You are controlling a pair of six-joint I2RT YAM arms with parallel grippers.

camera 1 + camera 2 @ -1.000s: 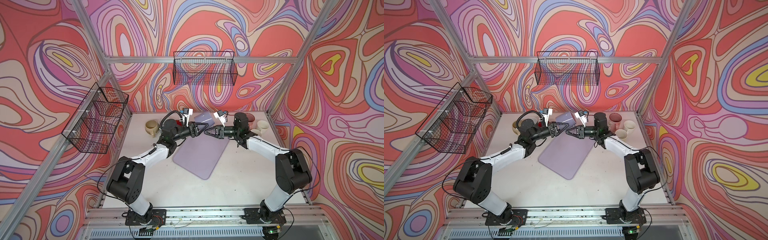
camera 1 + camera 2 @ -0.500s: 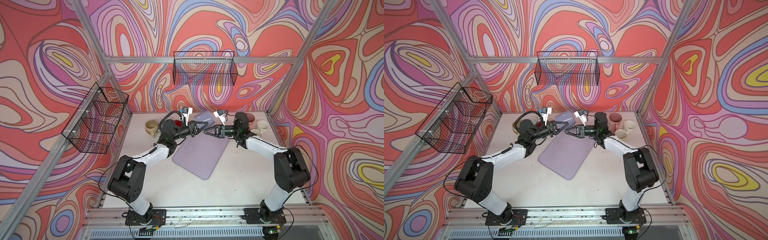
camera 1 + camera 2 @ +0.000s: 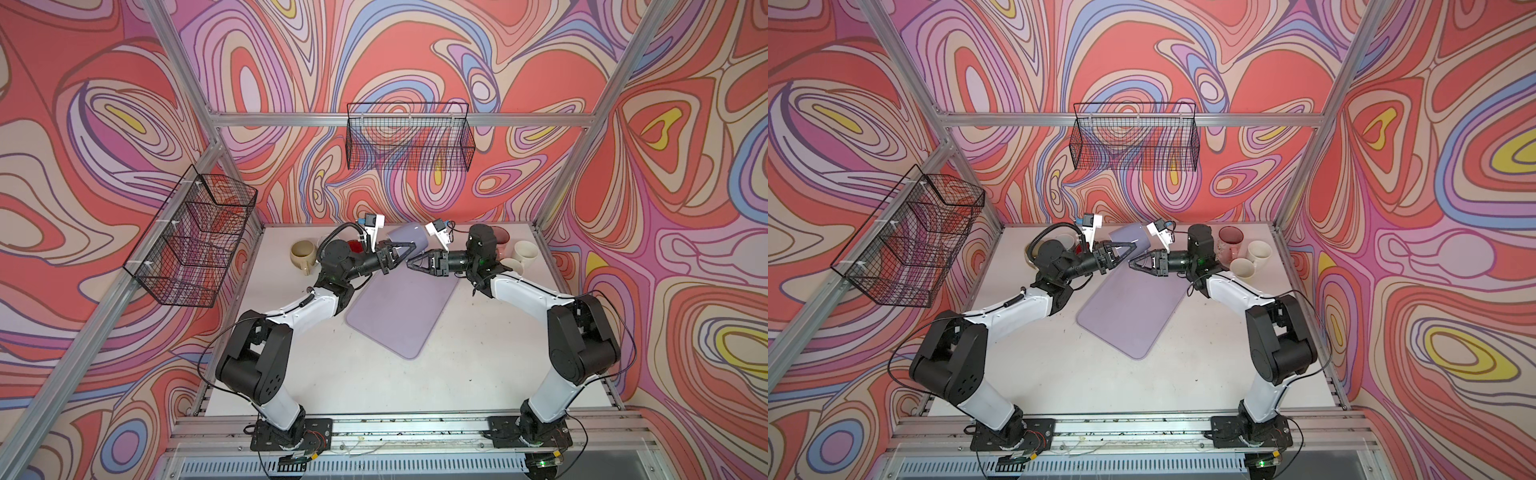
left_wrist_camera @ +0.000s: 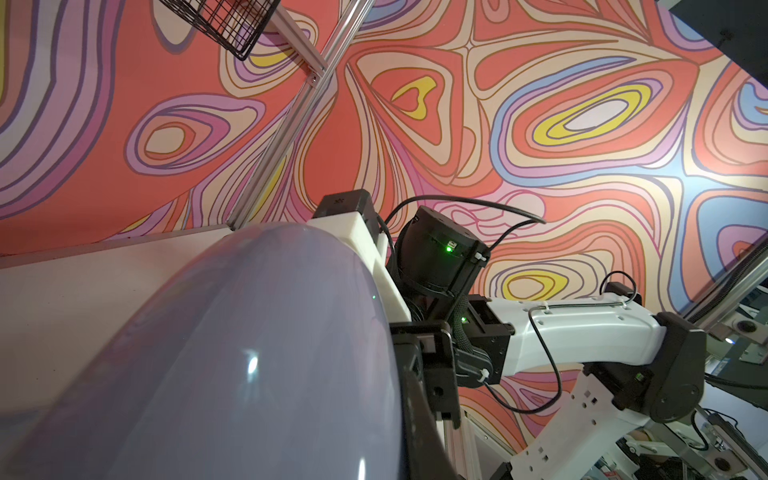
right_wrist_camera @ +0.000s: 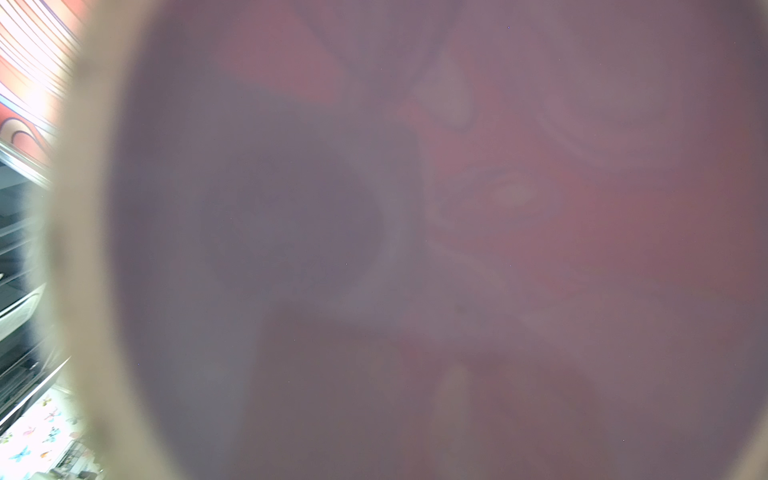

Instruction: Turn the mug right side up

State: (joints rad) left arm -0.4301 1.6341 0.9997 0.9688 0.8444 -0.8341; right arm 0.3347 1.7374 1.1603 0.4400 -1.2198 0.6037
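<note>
A lavender mug point(image 3: 406, 237) point(image 3: 1128, 239) is held tilted on its side in the air over the far end of the mat, between my two wrists. My left gripper point(image 3: 407, 252) point(image 3: 1128, 251) is shut on the mug from the left. The mug's rounded wall point(image 4: 249, 353) fills the left wrist view, with a dark finger point(image 4: 419, 415) against it. My right gripper point(image 3: 411, 264) point(image 3: 1134, 264) points at the left one, tip to tip, just under the mug. The right wrist view looks into the mug's blurred inside point(image 5: 415, 249), so its jaws are hidden.
A lavender mat point(image 3: 399, 316) lies askew mid-table. A beige mug point(image 3: 302, 252) and a red one point(image 3: 355, 246) stand at the back left. A dark pink mug point(image 3: 1230, 239) and two cream mugs point(image 3: 1259, 251) point(image 3: 1242, 268) stand at the back right. Wire baskets point(image 3: 409, 137) point(image 3: 195, 241) hang on the walls.
My left gripper has closed on the mug. Both arms and the mug have stayed almost where they were.
</note>
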